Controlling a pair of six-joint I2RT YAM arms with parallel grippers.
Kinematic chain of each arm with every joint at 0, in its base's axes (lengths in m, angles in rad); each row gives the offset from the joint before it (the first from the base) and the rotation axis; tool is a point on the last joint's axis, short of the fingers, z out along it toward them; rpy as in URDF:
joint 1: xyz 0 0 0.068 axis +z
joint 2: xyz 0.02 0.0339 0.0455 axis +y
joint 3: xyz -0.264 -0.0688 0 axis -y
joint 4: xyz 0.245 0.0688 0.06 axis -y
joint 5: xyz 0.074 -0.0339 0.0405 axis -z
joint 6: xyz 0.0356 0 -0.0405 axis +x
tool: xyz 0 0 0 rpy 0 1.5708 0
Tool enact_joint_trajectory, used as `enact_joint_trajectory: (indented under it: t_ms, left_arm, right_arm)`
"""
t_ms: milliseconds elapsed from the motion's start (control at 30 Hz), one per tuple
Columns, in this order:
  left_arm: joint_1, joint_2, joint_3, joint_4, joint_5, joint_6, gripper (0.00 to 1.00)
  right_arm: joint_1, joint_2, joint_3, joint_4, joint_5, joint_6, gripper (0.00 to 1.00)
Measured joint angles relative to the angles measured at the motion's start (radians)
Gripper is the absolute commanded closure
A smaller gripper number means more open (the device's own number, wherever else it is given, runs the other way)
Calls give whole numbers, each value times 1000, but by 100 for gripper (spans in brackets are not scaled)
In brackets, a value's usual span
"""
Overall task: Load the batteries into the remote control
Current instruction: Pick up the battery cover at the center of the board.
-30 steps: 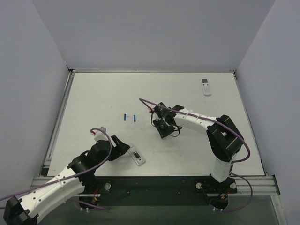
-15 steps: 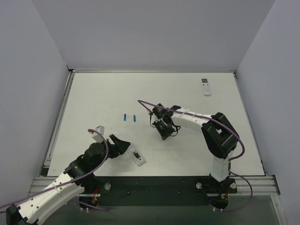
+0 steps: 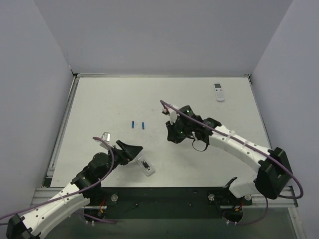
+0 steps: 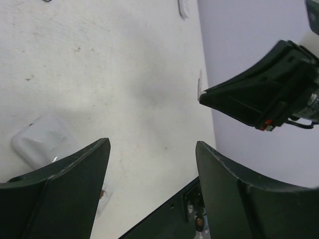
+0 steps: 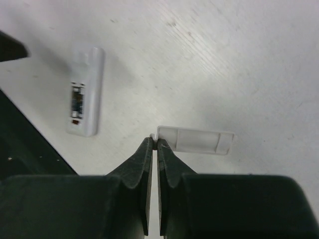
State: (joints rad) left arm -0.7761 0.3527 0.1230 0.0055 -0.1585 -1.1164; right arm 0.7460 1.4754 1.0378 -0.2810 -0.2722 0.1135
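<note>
Finds the right gripper (image 5: 153,145) pinched tight on one end of the battery cover (image 5: 195,140), a flat white panel, held clear of the table (image 3: 99,99). Records a marked change in that arm's posture over the last second: elbow swung out and down toward the near right corner, forearm now stretched low, wrist kept near mid-table. Finds the left gripper (image 4: 152,147) spread wide with nothing between the fingers, edged slightly forward since a second ago and now poised just beside the remote control (image 3: 145,166). Locates the remote control near the front edge, left of centre, lying back-up with the battery bay open, unmoved across the overhead views. Locates the batteries (image 3: 143,124) side by side farther up the table, well apart from the remote control and from both grippers, likewise unmoved. Notes a second white remote (image 3: 218,91) at the far right. Judges cover removal done and loading itself not yet begun. Expects a need to set the cover down first, freeing the right gripper for a battery. Flags the slim cells as liable to roll under a poor pinch.
</note>
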Motion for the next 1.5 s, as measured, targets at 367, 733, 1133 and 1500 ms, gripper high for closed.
enact_joint_trajectory:
  t_ms: [367, 733, 1133, 1500]
  left_arm:
    - [0, 121, -2, 320, 87, -166, 20]
    - [0, 245, 33, 568, 203, -266, 20]
    - [0, 327, 39, 775, 303, -346, 20]
    - [-5, 398, 82, 836, 369, -353, 30]
  right_arm:
    - [127, -349, -158, 260, -272, -161, 100]
    - [185, -452, -210, 448, -478, -228, 100]
    - [192, -452, -210, 481, -586, -247, 100]
    - [197, -446, -210, 501, -628, -270, 100]
